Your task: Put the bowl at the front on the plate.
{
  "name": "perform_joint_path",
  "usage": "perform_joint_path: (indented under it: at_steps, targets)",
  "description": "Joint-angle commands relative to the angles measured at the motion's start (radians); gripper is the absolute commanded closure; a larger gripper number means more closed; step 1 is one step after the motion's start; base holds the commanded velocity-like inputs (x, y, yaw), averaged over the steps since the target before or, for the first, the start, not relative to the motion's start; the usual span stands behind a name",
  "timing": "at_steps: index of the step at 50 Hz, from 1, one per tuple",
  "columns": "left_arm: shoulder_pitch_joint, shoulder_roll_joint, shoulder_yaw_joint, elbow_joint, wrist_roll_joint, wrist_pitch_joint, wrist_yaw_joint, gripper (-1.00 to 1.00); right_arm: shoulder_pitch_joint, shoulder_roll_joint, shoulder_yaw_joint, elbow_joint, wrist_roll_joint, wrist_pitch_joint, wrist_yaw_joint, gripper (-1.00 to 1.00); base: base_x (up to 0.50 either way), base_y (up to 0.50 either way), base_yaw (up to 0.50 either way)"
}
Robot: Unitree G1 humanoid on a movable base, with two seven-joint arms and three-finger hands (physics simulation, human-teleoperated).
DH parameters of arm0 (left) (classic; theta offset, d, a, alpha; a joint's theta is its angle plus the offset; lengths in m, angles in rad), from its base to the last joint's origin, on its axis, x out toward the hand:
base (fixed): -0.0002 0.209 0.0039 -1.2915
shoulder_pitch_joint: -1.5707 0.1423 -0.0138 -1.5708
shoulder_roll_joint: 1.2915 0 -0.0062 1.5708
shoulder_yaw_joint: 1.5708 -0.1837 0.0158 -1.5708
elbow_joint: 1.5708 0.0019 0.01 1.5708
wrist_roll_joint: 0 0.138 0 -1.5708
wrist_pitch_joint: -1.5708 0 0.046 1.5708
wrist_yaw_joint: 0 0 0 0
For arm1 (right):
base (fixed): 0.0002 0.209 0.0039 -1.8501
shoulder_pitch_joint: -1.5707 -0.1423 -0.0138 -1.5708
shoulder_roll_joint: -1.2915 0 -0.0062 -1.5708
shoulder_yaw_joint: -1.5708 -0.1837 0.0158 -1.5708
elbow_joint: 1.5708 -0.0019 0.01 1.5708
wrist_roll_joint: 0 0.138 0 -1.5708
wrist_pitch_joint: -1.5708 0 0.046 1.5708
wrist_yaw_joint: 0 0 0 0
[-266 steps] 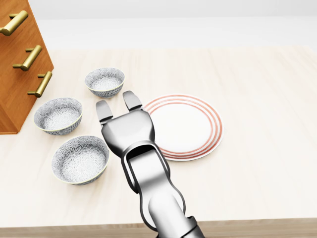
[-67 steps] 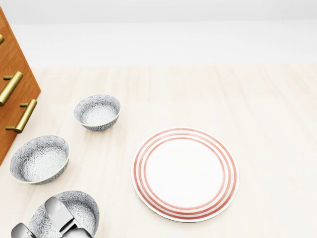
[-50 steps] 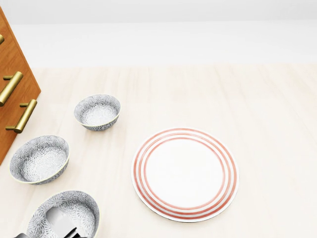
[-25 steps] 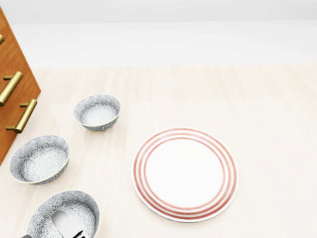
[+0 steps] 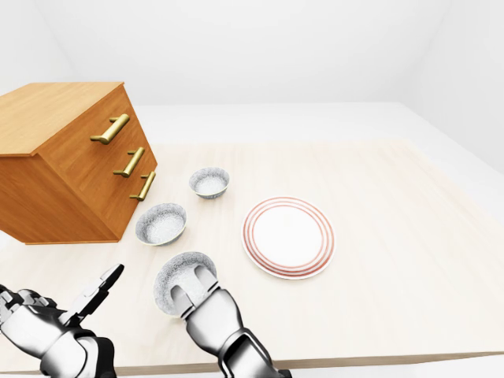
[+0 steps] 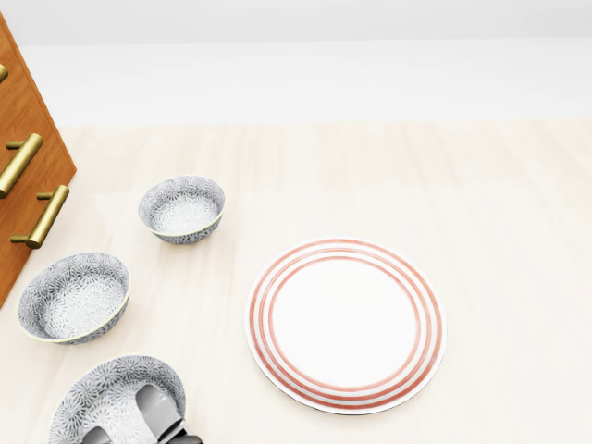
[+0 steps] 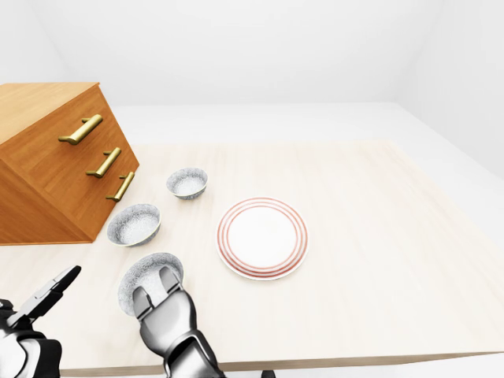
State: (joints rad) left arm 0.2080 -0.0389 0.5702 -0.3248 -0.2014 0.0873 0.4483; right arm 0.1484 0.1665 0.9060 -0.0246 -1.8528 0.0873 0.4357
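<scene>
Pale, faintly grained wood forms the counter (image 5: 394,236), whose near edge crosses the bottom of both eye views while its right edge slants away toward a white floor. Three round bowls with a grey speckled pattern stand in a diagonal row on the left half. The front bowl (image 5: 167,277) sits upright closest to the near edge, well apart from that edge's lip and near the plate (image 5: 288,237), with a strip of bare counter between the two.

The robot's right hand (image 5: 206,311), glossy metal, comes up from the bottom of the view, and two of its fingers (image 5: 203,277) hook over the bowl's near rim and lie inside it. The thumb is hidden, so whether the hand pinches the rim cannot be told.

The left hand (image 5: 47,331) hangs at the lower left corner, fingers spread wide and holding nothing.

The plate is flat, white and ringed with thin red bands, and nothing lies on it. Broad bare counter stretches to its right and toward the top of the view.

The middle bowl (image 5: 161,224) and the far bowl (image 5: 209,182) stand beside a tilted, orange-brown wooden chest of drawers (image 5: 63,181) with brass bar handles (image 5: 110,128), which bounds the row on the left.
</scene>
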Motion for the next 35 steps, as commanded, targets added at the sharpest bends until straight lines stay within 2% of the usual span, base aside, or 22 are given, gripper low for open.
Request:
perform_joint_path:
  at_steps: [1, 9, 21, 35]
  targets:
    - [0.003, 0.003, -0.004, 0.003, -0.003, 0.000, 0.001, -1.00, -0.023, 0.024, -0.048, 0.077, 0.046, 0.000, -0.033, -1.00, 0.00, 0.00, 0.00]
    - [-0.001, 0.001, -0.004, 0.015, 0.002, 0.000, -0.001, -1.00, -0.069, 0.063, -0.077, 0.134, 0.116, 0.000, -0.049, -1.00, 0.00, 0.00, 0.00]
    - [0.004, -0.001, -0.002, -0.002, -0.002, 0.000, -0.002, -1.00, -0.133, 0.125, -0.120, 0.250, 0.124, 0.000, -0.042, -1.00, 0.00, 0.00, 0.00]
    - [-0.005, 0.000, -0.001, 0.016, 0.003, 0.000, -0.003, -1.00, -0.086, 0.117, -0.084, 0.290, 0.153, 0.000, -0.011, -1.00, 0.00, 0.00, 0.00]
